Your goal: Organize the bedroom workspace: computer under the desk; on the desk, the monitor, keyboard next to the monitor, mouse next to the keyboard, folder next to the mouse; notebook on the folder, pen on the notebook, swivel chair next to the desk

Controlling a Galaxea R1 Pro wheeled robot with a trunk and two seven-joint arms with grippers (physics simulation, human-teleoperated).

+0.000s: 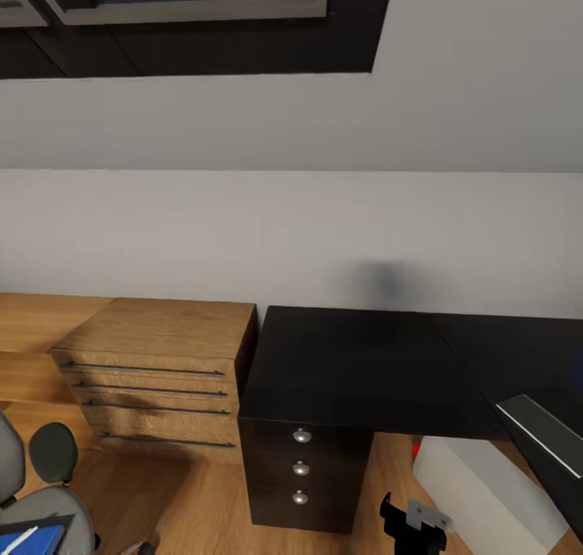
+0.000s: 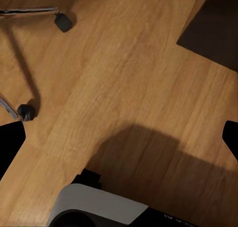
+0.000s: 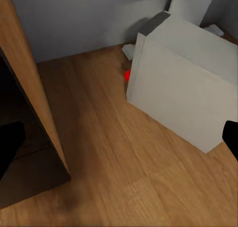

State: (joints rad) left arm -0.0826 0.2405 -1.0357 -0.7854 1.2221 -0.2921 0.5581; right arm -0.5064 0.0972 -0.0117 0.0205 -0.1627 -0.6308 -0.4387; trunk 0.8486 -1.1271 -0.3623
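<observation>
the computer [image 3: 181, 95], a pale grey box, is standing on the wood floor [image 2: 129, 78] under the dark surface [image 1: 356, 369], just beside its drawer pedestal [image 1: 301, 474]; from the head view it is showing at [image 1: 486, 490], with something small and red lying on the floor against its far side. at the right edge of the surface a dark slab with a light strip [image 1: 538, 430] is lying, perhaps the monitor or keyboard, too cropped to tell. the swivel chair [image 1: 36, 490] is sitting well apart at the left, with the blue folder [image 1: 32, 539] on its seat and a thin white object, possibly the pen, on top. the right hand [image 3: 119, 140] is hanging low near the pedestal with its two fingers spread wide and nothing between them; the left hand [image 2: 119, 137] is likewise spread and empty above bare floor near the chair's casters [image 2: 63, 21]. the risks from here, as i judge it: the right arm is sitting close to the pedestal and computer, so a turn of the base could knock the computer out from under the surface, and reaching for the folder from this distance could roll the chair away.
</observation>
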